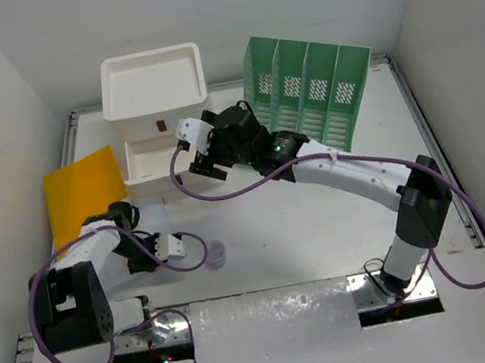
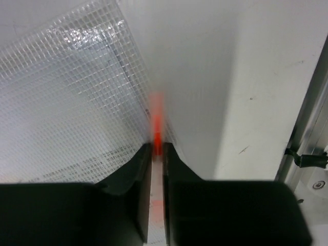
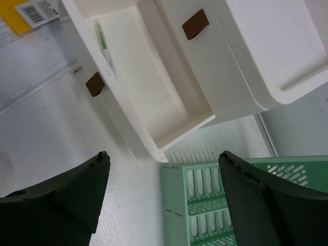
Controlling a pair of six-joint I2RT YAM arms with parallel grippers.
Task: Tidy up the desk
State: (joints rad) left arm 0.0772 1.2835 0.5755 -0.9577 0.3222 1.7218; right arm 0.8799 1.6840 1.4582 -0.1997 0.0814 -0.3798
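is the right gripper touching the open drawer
Apart. Right wrist view shows bare desk between the right gripper and the open drawer.

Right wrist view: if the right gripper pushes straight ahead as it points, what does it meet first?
Probably the open drawer of the white drawer box: its near corner sits centred ahead of the right gripper. Depth is unclear, so it might land on the desk beside that corner.
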